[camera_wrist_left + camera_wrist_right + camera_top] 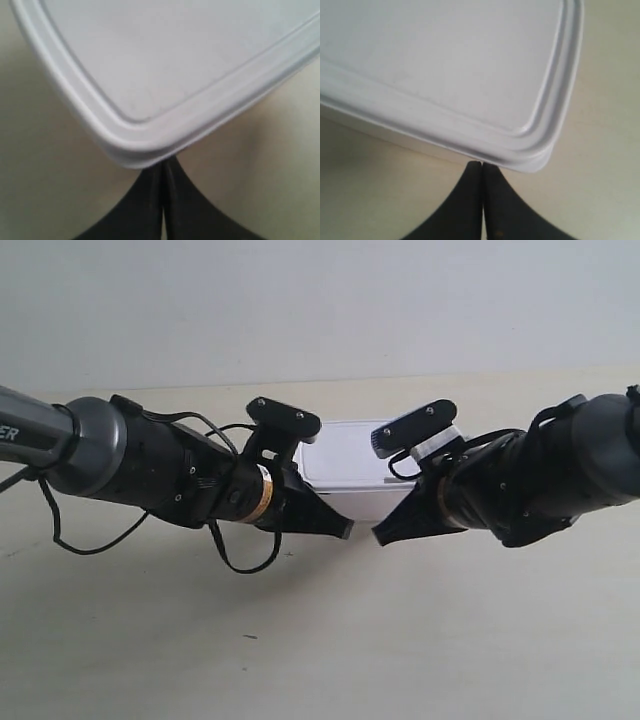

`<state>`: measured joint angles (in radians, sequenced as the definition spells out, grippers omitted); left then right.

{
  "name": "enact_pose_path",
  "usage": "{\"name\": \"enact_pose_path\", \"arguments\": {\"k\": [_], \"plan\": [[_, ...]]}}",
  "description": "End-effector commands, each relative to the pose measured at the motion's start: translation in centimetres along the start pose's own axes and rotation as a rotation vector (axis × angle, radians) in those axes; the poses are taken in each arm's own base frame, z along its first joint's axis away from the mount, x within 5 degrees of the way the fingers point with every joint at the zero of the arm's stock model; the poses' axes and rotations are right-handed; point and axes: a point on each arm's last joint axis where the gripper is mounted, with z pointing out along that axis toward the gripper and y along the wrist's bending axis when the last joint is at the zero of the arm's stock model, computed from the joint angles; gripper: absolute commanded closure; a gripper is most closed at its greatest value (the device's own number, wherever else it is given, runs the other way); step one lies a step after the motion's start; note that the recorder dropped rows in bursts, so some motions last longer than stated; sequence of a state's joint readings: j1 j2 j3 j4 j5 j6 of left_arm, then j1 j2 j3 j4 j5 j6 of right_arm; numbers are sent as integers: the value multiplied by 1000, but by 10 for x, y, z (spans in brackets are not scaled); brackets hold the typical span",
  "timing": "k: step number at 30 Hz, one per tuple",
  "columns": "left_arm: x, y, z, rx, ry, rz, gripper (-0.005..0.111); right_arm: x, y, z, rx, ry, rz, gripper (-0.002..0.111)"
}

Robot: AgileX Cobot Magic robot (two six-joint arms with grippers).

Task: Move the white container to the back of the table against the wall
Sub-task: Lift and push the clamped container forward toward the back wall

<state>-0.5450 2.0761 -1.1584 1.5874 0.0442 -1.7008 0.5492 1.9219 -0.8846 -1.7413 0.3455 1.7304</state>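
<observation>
The white container [350, 472] stands on the table [320, 640], a short way in front of the wall [320, 300]. Both arms reach in from the sides, their closed tips against the box's near corners. My left gripper [163, 167] is shut, its black fingers pressed together with the tips tucked under a rounded corner of the container's lid [165, 65]. My right gripper [482, 166] is shut too, tips touching the container's side just below the lid rim [445, 70]. In the exterior view the left gripper [345, 530] and right gripper [380, 535] sit close together before the box.
Black cables [235, 550] hang from the arm at the exterior view's left. Pale table surface stretches in front of the arms. A strip of table lies between the box and the wall.
</observation>
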Motion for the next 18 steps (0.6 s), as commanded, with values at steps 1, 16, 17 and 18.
{"name": "enact_pose_path", "arguments": {"k": [1,16,17,18], "plan": [[-4,12,0,-8,-9,-21,107,-7,-7,3,-36,-9,26,108],[-1,1,0,218,22,-75,107,-19,-3,15,-36,-28,32,108],[-2,1,2,217,18,-88,107,-18,-3,17,-33,-23,26,108],[-4,1,3,215,14,-88,107,-17,-3,19,-30,-19,24,108]]}}
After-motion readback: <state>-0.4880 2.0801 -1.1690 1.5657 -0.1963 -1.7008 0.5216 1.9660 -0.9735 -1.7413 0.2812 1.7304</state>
